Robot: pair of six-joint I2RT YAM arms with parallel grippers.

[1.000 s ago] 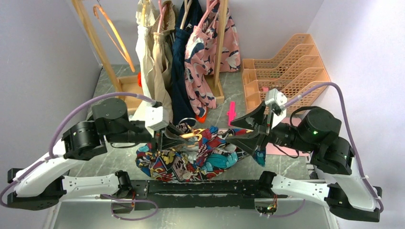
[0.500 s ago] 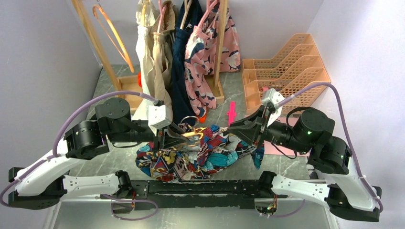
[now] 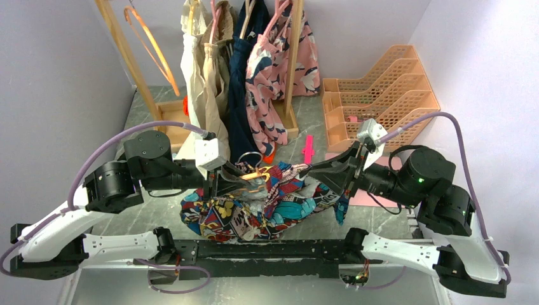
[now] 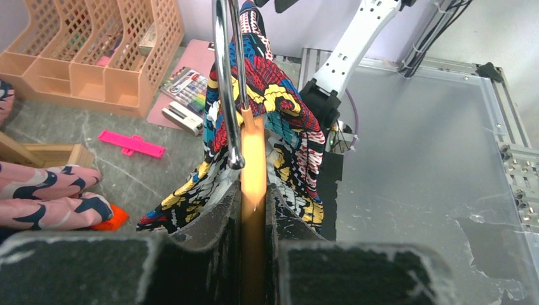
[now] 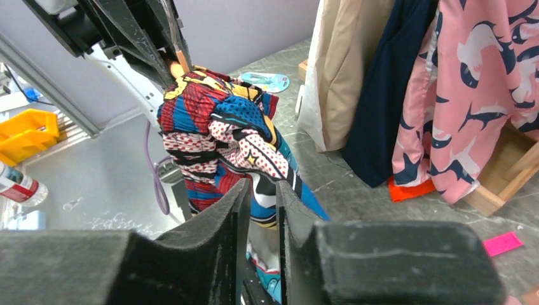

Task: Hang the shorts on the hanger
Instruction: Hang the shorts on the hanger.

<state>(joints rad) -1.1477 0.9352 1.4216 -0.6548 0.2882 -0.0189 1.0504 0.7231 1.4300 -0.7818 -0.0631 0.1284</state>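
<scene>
Only the left grip looks tight, left hand (image 4: 252,198) clamping the hanger (image 4: 252,149) and right hand (image 5: 262,192) slightly open at the shorts (image 5: 210,121), and this gap may let them slip when pulled.

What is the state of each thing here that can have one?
Slim orange-tan hanger with silver hook: off the wooden rack.
Comic-print fabric shorts: bunched, partly draped over the hanger.
Left gripper: shut on the hanger.
Right gripper: slightly open at the shorts.
Pink floral garment: hanging on the rack.
</scene>
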